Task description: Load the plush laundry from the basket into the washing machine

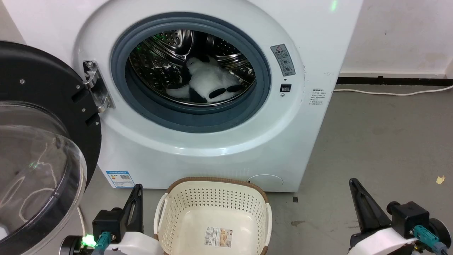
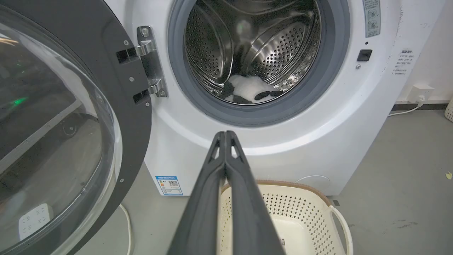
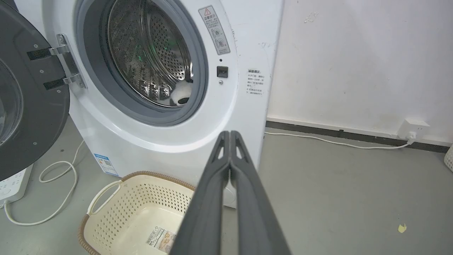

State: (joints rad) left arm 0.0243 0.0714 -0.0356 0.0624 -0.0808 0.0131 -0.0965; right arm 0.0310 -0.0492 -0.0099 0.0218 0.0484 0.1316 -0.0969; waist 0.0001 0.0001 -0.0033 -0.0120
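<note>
The washer (image 1: 219, 148) stood with its door (image 1: 35, 71) wide open, the basket (image 1: 216, 181) before it bare, and the toy panda (image 1: 208, 83) resting inside the drum (image 1: 159, 63). The left claw (image 2: 225, 134) and right claw (image 3: 230, 132) were both closed on nothing. Loading looked done, with perhaps only swinging the door shut left.

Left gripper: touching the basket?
Apart. The head view shows a strip of floor between the left gripper, jaws shut, and the side handle of the basket.

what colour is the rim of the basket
Brown, with a woven look, on the cream basket; clearest in the head view.
</note>
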